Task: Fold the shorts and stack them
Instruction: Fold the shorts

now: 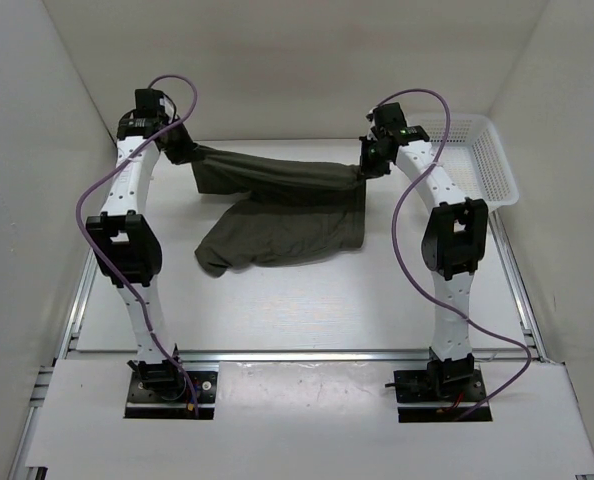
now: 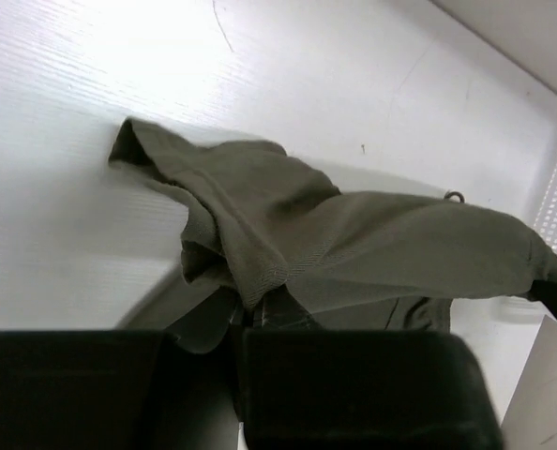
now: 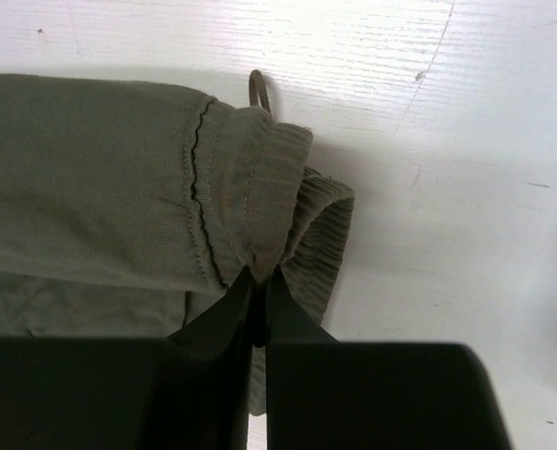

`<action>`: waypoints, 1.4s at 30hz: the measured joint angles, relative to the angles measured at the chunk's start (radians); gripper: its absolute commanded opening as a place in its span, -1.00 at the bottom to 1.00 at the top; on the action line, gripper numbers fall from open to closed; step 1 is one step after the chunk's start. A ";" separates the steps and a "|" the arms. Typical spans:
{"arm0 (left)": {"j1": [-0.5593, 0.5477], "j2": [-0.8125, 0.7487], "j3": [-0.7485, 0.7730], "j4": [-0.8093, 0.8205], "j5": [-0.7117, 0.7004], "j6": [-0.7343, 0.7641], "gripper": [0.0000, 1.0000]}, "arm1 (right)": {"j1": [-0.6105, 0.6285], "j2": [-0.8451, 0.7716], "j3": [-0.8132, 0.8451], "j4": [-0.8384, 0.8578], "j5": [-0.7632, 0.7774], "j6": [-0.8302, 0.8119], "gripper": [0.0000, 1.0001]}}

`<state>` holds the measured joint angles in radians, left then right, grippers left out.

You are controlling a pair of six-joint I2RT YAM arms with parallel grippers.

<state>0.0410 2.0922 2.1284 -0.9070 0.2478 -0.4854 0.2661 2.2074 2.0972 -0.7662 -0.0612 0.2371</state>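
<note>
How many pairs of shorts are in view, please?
1. The olive shorts hang between the left gripper and the right gripper, partly resting on the table. None shows in the basket.

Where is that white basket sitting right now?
In the overhead view, the white mesh basket sits at the far right corner of the table. It is just right of the right arm, whose jaws pinch one end of the olive shorts.
</note>
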 measured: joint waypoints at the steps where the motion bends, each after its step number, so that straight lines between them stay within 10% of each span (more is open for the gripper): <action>1: -0.005 -0.005 -0.010 0.001 -0.005 0.002 -0.79 | 0.000 0.000 0.000 -0.002 0.002 -0.002 -1.00; 19: -0.063 -0.596 -0.780 -0.005 -0.125 -0.058 -0.79 | 0.033 -0.556 -0.687 0.073 0.048 0.034 -1.00; 26: -0.067 -0.537 -1.000 -0.018 -0.181 -0.132 -0.55 | 0.097 -0.554 -0.875 0.095 0.082 0.070 -0.44; 28: -0.069 -0.468 -1.000 -0.006 -0.195 -0.137 -0.35 | 0.100 -0.545 -0.885 0.094 0.090 0.079 0.36; 31: -0.069 -0.414 -1.000 -0.003 -0.224 -0.137 0.05 | 0.100 -0.559 -0.885 0.092 0.116 0.086 0.83; 38: -0.062 -0.432 -1.001 -0.005 -0.243 -0.148 0.89 | 0.040 -0.671 -0.911 0.101 0.089 0.104 0.89; 42: -0.061 -0.459 -1.002 0.002 -0.233 -0.150 0.89 | -0.029 -0.693 -0.973 0.148 -0.008 0.138 0.93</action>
<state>-0.0196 1.6337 1.1267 -0.9047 0.0143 -0.6357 0.2371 1.5146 1.1240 -0.6182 -0.0692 0.3756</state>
